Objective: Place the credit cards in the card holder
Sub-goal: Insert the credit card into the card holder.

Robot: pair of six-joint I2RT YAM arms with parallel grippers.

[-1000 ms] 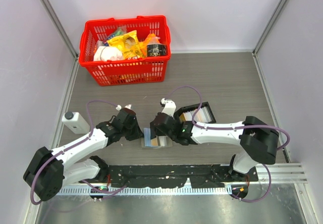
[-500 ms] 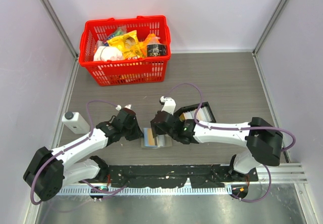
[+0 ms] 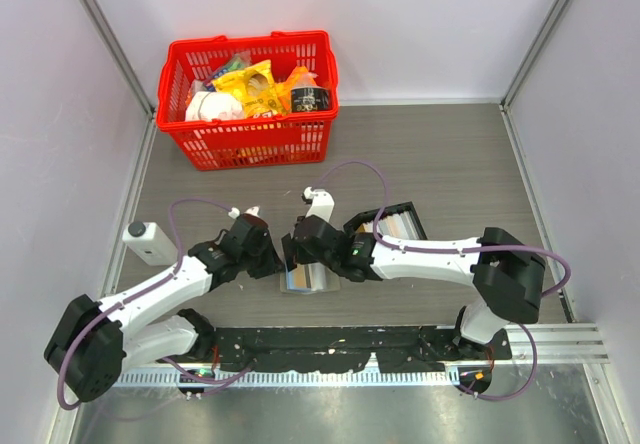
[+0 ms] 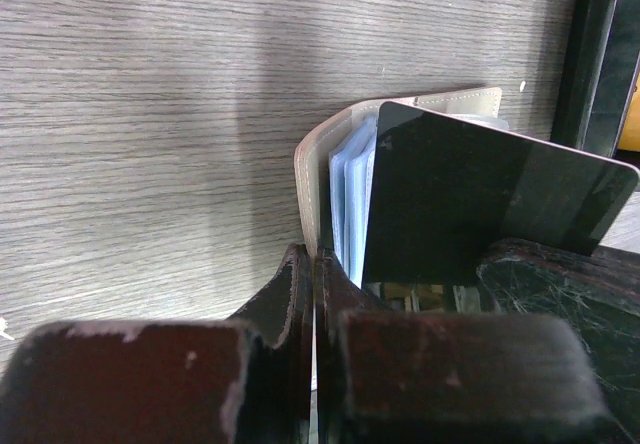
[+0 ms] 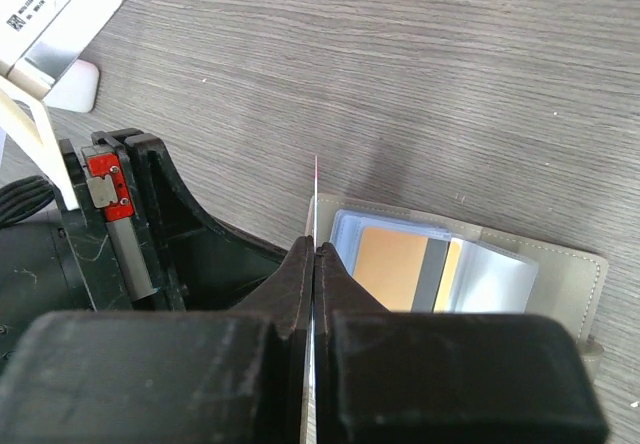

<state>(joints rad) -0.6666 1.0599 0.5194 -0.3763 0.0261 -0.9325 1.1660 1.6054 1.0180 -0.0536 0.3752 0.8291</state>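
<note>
The right end effector (image 5: 314, 250) pinches one credit card (image 4: 480, 204) upright on edge, directly over the open card holder (image 5: 490, 274) on the counter (image 3: 450, 164). The holder's pockets lie just beside the card's lower edge. The left end effector (image 4: 315, 260), closed, clamps one edge of the holder. The target slot's mouth is hidden, apparently behind the card.

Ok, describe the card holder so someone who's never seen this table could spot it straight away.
Start at the red basket at the back left of the table, then come toward the near edge. The card holder lies open there, a flat grey-beige wallet with pale blue and tan pockets, unlike the black tray to its right.
</note>
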